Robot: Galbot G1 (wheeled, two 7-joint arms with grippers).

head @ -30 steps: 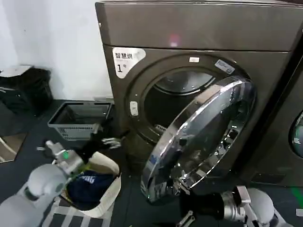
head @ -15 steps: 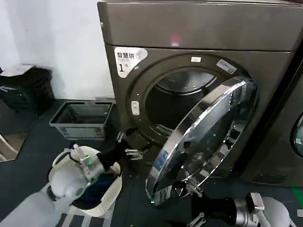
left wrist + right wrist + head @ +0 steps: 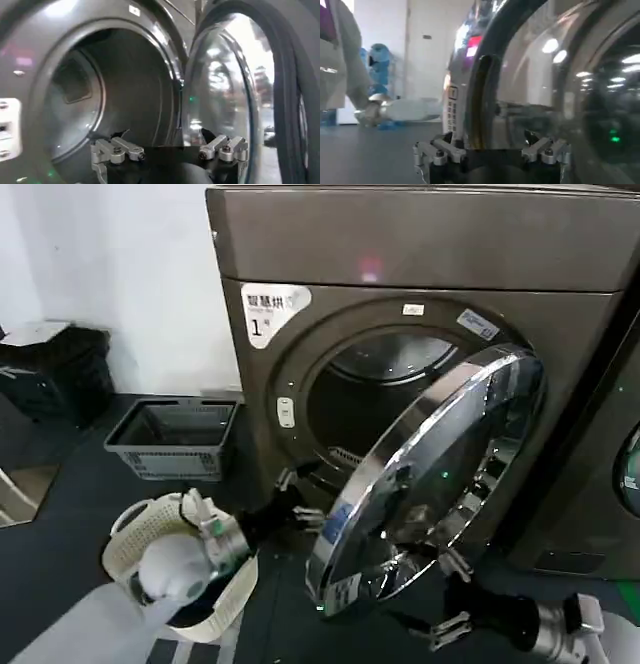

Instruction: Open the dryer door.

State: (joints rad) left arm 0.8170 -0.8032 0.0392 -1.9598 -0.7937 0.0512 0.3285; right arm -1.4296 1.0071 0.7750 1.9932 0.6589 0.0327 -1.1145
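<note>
The dryer (image 3: 400, 244), dark brown-grey with a white "1" sticker, stands with its round opening (image 3: 370, 399) exposed. The dryer door (image 3: 440, 474) hangs swung out on its right hinge, its chrome rim facing me. My left gripper (image 3: 300, 502) is open at the lower left of the opening, close to the door's free edge. In the left wrist view its fingers (image 3: 117, 150) spread before the drum, with the door (image 3: 225, 85) beside it. My right gripper (image 3: 447, 599) is open just under the door's bottom; in the right wrist view the rim (image 3: 485, 90) stands between its fingers (image 3: 440, 150).
A grey plastic basket (image 3: 170, 439) sits on the floor left of the dryer. A white laundry basket stands under my left arm. The neighbouring dark machine (image 3: 615, 474) stands close on the right. Black clutter (image 3: 50, 369) is at the far left.
My left arm has moved right, from the basket to the opening's lower edge by the door. The right gripper has shifted right under the door. The door stands about as before.
</note>
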